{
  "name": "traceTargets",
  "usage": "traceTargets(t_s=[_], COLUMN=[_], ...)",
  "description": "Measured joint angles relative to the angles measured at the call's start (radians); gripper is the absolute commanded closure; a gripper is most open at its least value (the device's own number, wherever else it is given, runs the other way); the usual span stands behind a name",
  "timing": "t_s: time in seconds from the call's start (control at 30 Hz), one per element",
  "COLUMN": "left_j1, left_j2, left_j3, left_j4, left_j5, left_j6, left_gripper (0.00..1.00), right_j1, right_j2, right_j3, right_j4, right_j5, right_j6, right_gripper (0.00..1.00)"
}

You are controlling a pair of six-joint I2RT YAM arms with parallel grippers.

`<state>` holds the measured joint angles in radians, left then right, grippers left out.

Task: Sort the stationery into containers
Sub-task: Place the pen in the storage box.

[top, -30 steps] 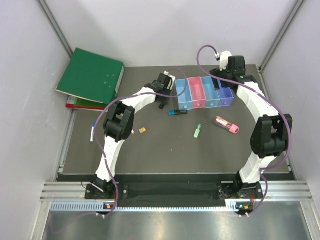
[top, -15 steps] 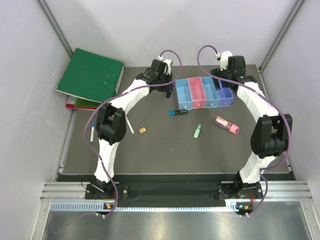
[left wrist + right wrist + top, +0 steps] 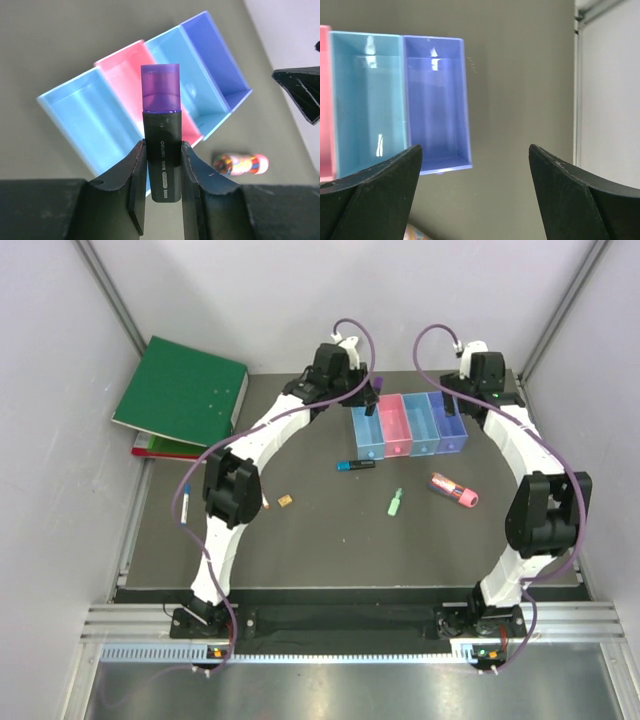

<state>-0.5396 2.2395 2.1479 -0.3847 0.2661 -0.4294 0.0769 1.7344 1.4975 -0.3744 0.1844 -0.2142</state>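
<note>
My left gripper (image 3: 161, 147) is shut on a black highlighter with a purple cap (image 3: 160, 131), held above the containers: a joined row of light blue (image 3: 92, 122), pink (image 3: 123, 64), light blue (image 3: 186, 67) and purple (image 3: 216, 56) bins. From above, this gripper (image 3: 366, 388) hangs at the row's far left end. My right gripper (image 3: 475, 148) is open and holds nothing, beside the purple bin (image 3: 436, 100). On the mat lie a black-blue marker (image 3: 355, 464), a green piece (image 3: 396, 501), a pink-red tube (image 3: 455, 490), an orange piece (image 3: 284, 500) and a blue-capped white pen (image 3: 184, 503).
Green binders (image 3: 182, 395) are stacked at the back left corner. Grey walls close in both sides, and the right wall (image 3: 610, 100) stands just beyond my right gripper. Both arms arch over the back of the dark mat (image 3: 330, 540).
My left arm has swung up and to the right, carrying the highlighter from beside the bins to above their far end. The right gripper has shifted slightly right, still open.
</note>
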Motion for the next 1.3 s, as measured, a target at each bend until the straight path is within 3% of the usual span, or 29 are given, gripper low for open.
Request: traceTargets(t_s=[0.27, 0.67, 0.7, 0.87, 0.97, 1.3], left_j1=[-0.062, -0.088, -0.089, -0.089, -0.089, -0.089], left_j2=[0.152, 0.264, 0.268, 0.281, 0.287, 0.290], left_j3=[0.112, 0.132, 0.133, 0.136, 0.136, 0.136], left_j4=[0.050, 0.150, 0.156, 0.176, 0.188, 0.209], left_j5=[0.010, -0.003, -0.005, -0.025, -0.033, -0.047], left_j6=[-0.039, -0.074, -0.074, -0.069, -0.064, -0.036], left_gripper=[1.00, 0.99, 0.91, 0.77, 0.62, 0.46], right_j1=[-0.048, -0.062, -0.062, -0.062, -0.072, -0.100], right_j2=[-0.012, -0.060, -0.065, -0.090, -0.096, -0.097], right_j3=[-0.026, -0.079, -0.080, -0.092, -0.097, -0.097], right_j4=[0.011, 0.011, 0.011, 0.011, 0.010, 0.010], right_j5=[0.012, -0.003, -0.007, -0.019, -0.029, -0.037], right_j6=[0.026, 0.032, 0.032, 0.032, 0.033, 0.036], right_gripper=[0.13, 0.13, 0.13, 0.13, 0.13, 0.13])
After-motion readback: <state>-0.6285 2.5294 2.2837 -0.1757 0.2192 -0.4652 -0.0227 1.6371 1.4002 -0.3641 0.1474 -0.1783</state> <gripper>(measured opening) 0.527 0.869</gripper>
